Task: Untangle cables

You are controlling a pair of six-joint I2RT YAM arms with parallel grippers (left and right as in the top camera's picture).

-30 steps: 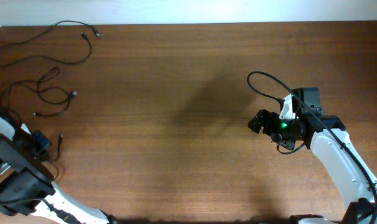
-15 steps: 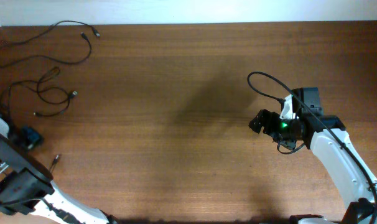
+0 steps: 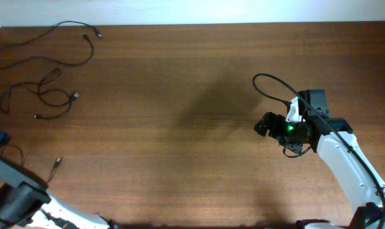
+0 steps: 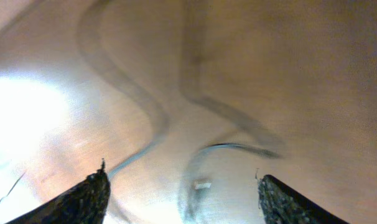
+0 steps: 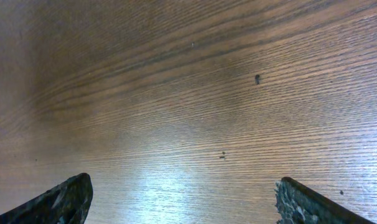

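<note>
Far left, cables (image 3: 74,96) (loose), right gripper (image 3: 261,124) distant.

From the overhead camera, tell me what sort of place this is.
Probably a robotics lab bench: a brown wood-grain tabletop, a white-and-black left robot arm and right robot arm at its near edge, and thin black cords with small plugs lying loose.

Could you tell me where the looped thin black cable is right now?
Overhead view: the looped thin black cable lies by the wooden table's left edge, nearer the robot than the long thin black cable.
</note>
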